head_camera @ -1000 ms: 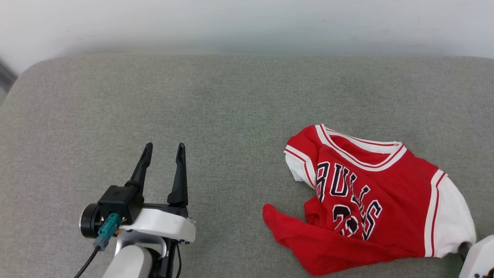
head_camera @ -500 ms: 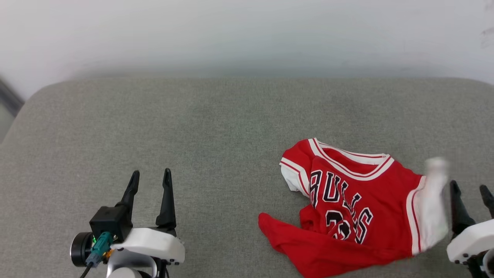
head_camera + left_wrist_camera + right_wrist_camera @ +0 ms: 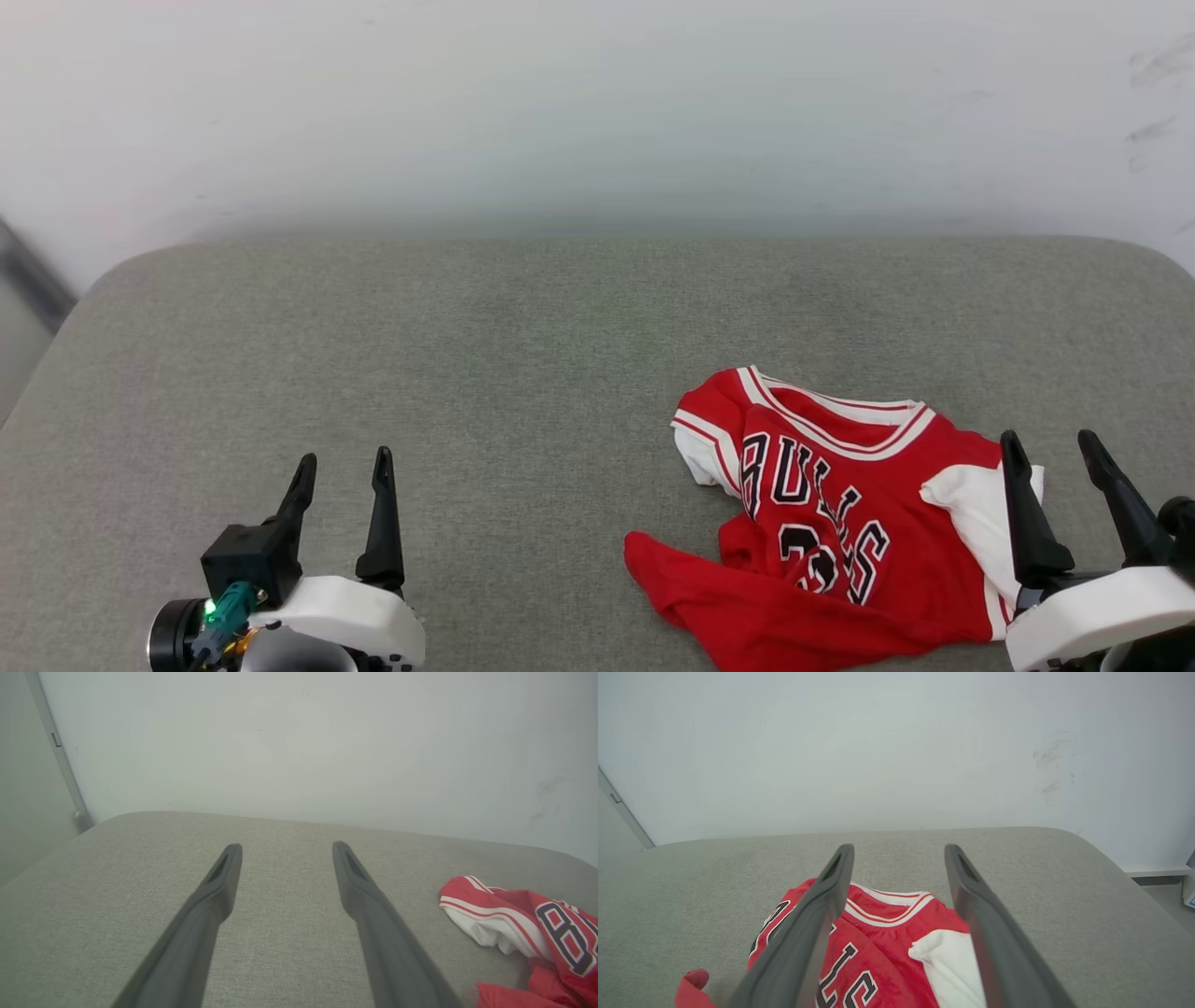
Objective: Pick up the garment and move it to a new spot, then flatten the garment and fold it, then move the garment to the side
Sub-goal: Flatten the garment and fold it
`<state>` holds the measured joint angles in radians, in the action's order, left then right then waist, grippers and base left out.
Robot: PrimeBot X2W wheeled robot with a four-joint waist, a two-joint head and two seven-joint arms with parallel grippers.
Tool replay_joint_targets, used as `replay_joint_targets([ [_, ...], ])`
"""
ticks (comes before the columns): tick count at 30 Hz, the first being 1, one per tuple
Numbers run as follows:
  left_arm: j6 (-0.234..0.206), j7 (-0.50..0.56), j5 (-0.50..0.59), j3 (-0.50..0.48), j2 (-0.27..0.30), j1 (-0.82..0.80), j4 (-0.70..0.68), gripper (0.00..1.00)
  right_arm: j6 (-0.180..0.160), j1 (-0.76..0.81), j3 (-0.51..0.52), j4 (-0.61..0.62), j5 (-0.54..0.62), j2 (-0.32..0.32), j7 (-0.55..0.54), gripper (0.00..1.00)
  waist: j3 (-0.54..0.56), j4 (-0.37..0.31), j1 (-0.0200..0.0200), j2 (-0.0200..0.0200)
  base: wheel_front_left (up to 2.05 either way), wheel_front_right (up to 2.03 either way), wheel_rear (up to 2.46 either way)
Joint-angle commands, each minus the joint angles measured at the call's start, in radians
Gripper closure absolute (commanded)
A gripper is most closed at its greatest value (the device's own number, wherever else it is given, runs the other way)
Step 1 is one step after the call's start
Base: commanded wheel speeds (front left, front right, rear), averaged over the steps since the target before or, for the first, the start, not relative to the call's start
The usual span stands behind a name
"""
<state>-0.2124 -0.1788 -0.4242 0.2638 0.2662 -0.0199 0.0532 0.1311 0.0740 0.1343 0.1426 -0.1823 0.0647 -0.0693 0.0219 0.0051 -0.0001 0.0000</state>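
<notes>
The garment [image 3: 831,523] is a red jersey T-shirt with white sleeves and black "BULLS 23" lettering. It lies crumpled on the right half of the grey cushion [image 3: 523,373], with one white sleeve folded over the red front. My right gripper [image 3: 1049,446] stands open at its right edge, above that white sleeve, holding nothing. In the right wrist view the garment [image 3: 887,947] lies below the right gripper [image 3: 900,851]. My left gripper [image 3: 342,461] is open over bare cushion at the lower left, well apart from the shirt. The left wrist view has the garment [image 3: 523,924] at its right, beside the left gripper [image 3: 286,847].
A pale wall [image 3: 597,112] rises right behind the cushion's rounded far edge. Beyond the cushion's left edge [image 3: 37,373] stand a grey upright strip and a pale panel. Bare cushion stretches across the middle and left.
The right gripper has let go of the white sleeve, which dropped folded onto the red front, and now stands open beside it. The head camera has tilted, shifting the whole picture downward.
</notes>
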Motion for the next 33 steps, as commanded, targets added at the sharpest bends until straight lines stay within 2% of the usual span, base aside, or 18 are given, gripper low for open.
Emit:
replay_joint_targets([
  [1,-0.006,0.013,0.003,0.003,0.005,0.005,-0.008,0.0,-0.001,0.024,-0.011,0.035,0.008,-0.005,-0.012,0.0,0.0,-0.009,0.0001,0.0,0.0,0.0,0.0],
  [10,0.027,0.137,0.017,0.062,0.012,-0.135,-0.011,0.0,-0.001,0.028,-0.053,0.174,0.003,-0.014,-0.039,0.0,-0.058,-0.054,0.0001,0.0,0.0,0.0,0.0],
  [16,0.082,0.27,0.017,0.13,-0.017,-0.326,0.05,0.0,-0.001,-0.025,-0.071,0.227,-0.009,-0.015,-0.033,0.0,-0.167,-0.094,0.0001,0.0,0.0,0.0,0.0],
  [22,0.153,0.416,0.008,0.205,-0.049,-0.493,0.162,0.0,-0.001,-0.077,-0.08,0.225,-0.017,-0.015,-0.015,0.0,-0.271,-0.136,0.0001,0.0,0.0,0.0,0.0],
  [27,0.216,0.544,-0.002,0.267,-0.066,-0.584,0.262,0.0,-0.001,-0.107,-0.085,0.214,-0.025,-0.015,0.009,0.0,-0.33,-0.161,0.0001,0.0,0.0,0.0,0.0],
  [33,0.268,0.681,-0.005,0.326,-0.068,-0.646,0.369,0.0,-0.001,-0.127,-0.089,0.186,-0.044,-0.015,0.028,0.0,-0.365,-0.181,0.0001,0.0,0.0,0.0,0.0],
])
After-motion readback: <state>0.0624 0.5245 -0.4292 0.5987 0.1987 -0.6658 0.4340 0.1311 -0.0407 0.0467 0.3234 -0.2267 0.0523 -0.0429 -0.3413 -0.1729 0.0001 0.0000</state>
